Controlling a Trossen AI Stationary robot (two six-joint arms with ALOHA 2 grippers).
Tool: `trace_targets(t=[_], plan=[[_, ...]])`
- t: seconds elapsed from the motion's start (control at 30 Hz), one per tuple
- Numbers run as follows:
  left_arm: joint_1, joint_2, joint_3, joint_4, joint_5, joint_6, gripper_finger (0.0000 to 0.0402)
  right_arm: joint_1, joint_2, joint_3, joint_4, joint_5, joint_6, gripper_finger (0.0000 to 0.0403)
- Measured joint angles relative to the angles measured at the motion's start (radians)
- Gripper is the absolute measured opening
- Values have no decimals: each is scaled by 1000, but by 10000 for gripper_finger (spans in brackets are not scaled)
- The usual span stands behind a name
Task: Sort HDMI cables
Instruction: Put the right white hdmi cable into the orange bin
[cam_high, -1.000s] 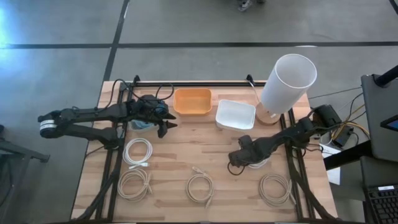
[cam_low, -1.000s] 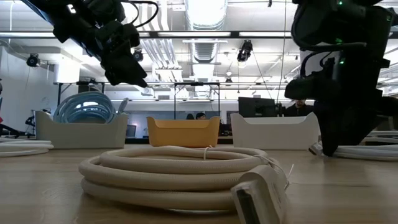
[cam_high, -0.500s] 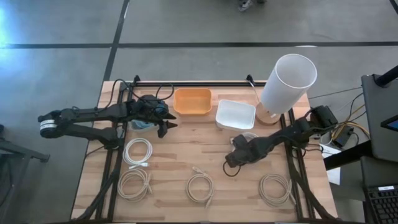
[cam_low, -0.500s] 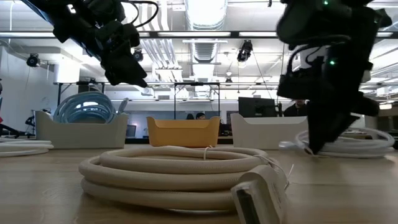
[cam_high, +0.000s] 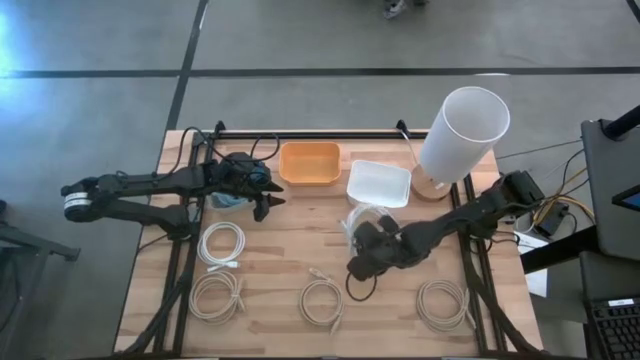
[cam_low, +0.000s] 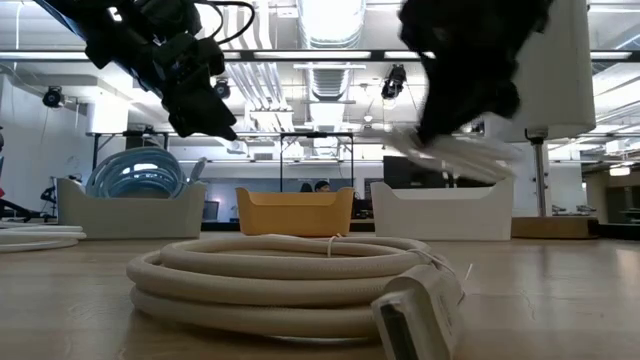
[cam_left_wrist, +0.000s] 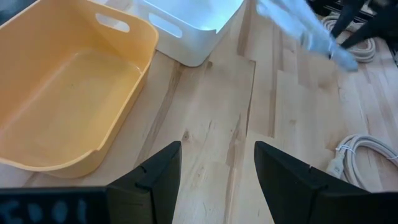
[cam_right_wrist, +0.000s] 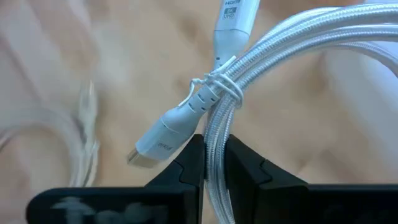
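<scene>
With its fingers pinched on a white coil (cam_right_wrist: 273, 56), the right gripper (cam_high: 362, 240) holds it off the table just in front of the white bin (cam_high: 379, 184), likely to drop it in the orange bin. Left gripper (cam_high: 262, 196) hangs spread and empty by the orange bin (cam_high: 309, 163), waiting. Right wrist view shows the pinch and tie wrap; high view hides both under the arm. High view shows four coils left on the table: white (cam_high: 221, 243), and three beige along the front (cam_high: 217, 296) (cam_high: 321, 302) (cam_high: 442, 303). Both the low and high views show blue coils (cam_low: 135, 173) already binned at left.
</scene>
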Motion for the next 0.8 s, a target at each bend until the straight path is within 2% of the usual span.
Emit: trace_targets(t=[0.1,0.17,0.27,0.37,0.47,0.63,0.8], plan=[[0,0,0,0,0,0,202,-12,0,40,-1,160,-105,38],[0,0,0,1,0,0,202,-36,-1,64,-1,226,-161,38],[0,0,0,1,0,-1,202,-91,-2,88,19,258,-221,38],[0,0,0,7,0,-2,202,-153,-2,85,118,277,-307,38],[0,0,0,19,0,-2,202,-216,-2,57,280,278,-444,38],[0,-11,0,26,-31,-36,202,-301,-2,-31,676,249,-656,38],[0,-57,8,19,-64,-41,202,-354,20,-127,1045,235,-727,38]])
